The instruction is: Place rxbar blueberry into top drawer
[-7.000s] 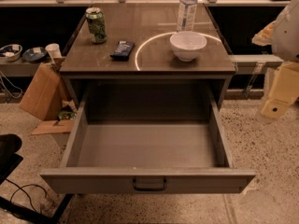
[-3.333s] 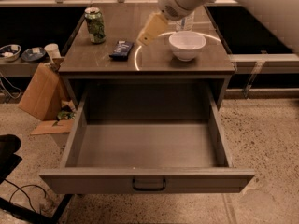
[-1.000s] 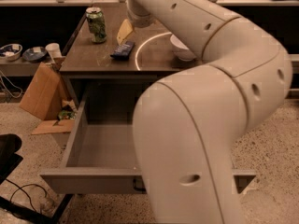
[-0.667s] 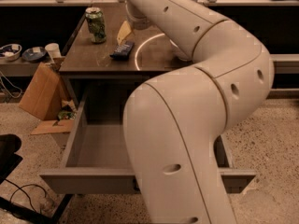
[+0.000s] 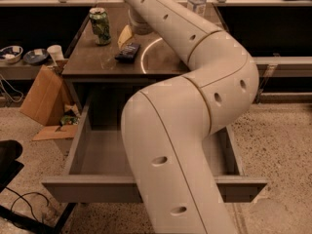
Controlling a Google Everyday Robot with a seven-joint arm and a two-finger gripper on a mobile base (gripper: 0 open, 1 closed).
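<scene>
The rxbar blueberry (image 5: 127,51), a dark navy bar, lies flat on the cabinet top left of a white ring mark. My gripper (image 5: 125,36) hangs just above and behind the bar, close to its far end. My big cream arm (image 5: 195,106) sweeps from the lower middle of the view up over the cabinet top. The top drawer (image 5: 92,188) is pulled fully out, and the part of its inside that shows is bare. The arm hides its middle and its handle.
A green soda can (image 5: 100,25) stands at the back left of the top. A water bottle (image 5: 197,1) stands at the back right. A cardboard box (image 5: 43,94) leans on the floor left of the cabinet. Small bowls (image 5: 10,53) and a cup (image 5: 55,53) sit on a low shelf at left.
My gripper has sunk a little closer to the bar. The arm's elbow has swung, uncovering more of the drawer's right side. The bar and can have not moved.
</scene>
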